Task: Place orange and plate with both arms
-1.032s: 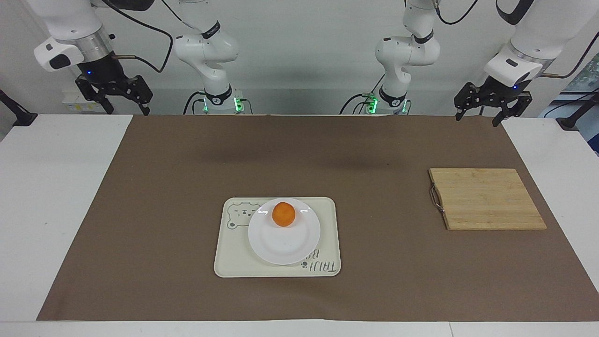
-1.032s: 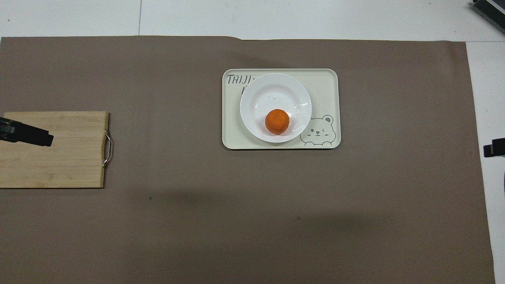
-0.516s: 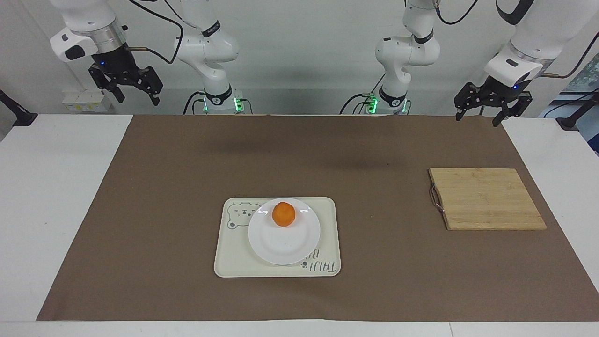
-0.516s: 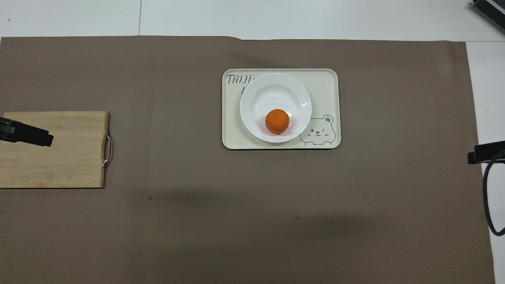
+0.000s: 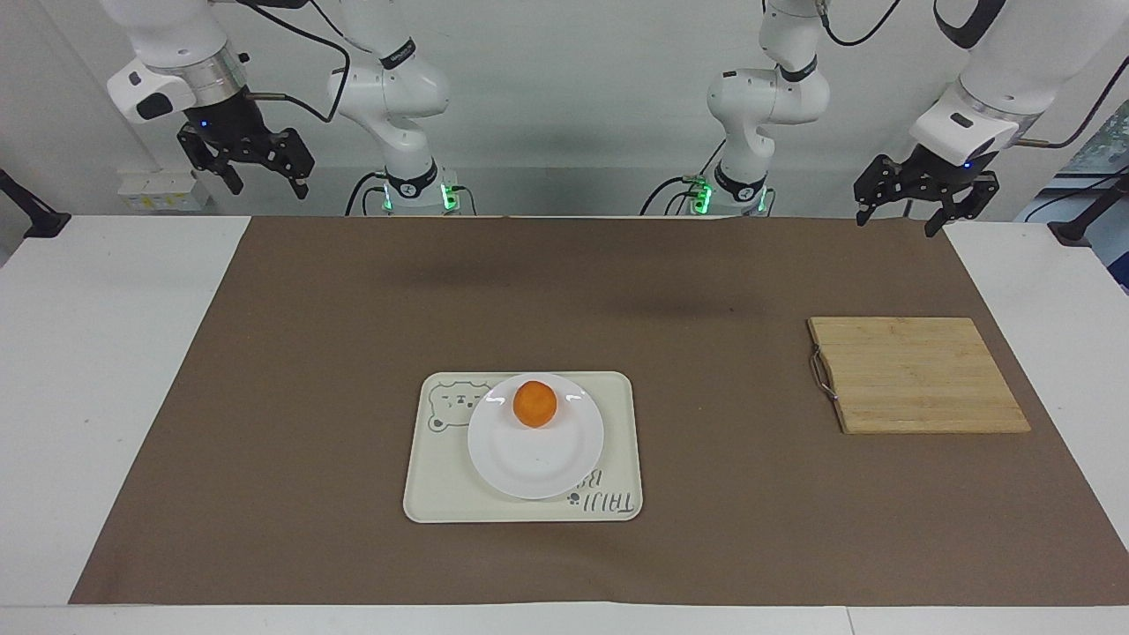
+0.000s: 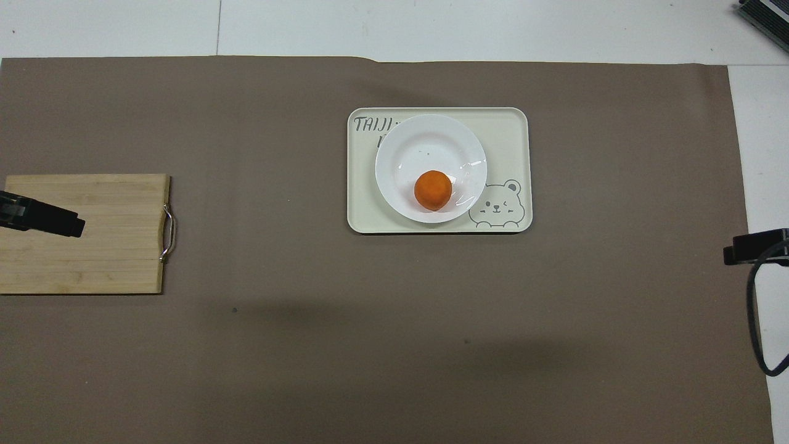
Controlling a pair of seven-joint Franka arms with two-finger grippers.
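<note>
The orange (image 5: 534, 404) lies on the white plate (image 5: 529, 463), on the part of it nearer to the robots. The plate rests on a cream tray in the middle of the table. Both show in the overhead view too: the orange (image 6: 433, 190) and the plate (image 6: 425, 145). My right gripper (image 5: 267, 187) hangs open and empty, high over the table's edge at the right arm's end. My left gripper (image 5: 895, 220) hangs open and empty, high over the cutting board at the left arm's end. In the overhead view only its tip (image 6: 43, 216) shows, over the board.
The cream tray (image 5: 617, 414) with a bear drawing and lettering lies on a brown mat (image 5: 309, 353). A wooden cutting board (image 5: 917, 375) with a metal handle lies toward the left arm's end of the table.
My right gripper has sunk slightly and swung inward toward the mat. My left gripper has shifted only slightly. The orange, plate and tray have not moved.
</note>
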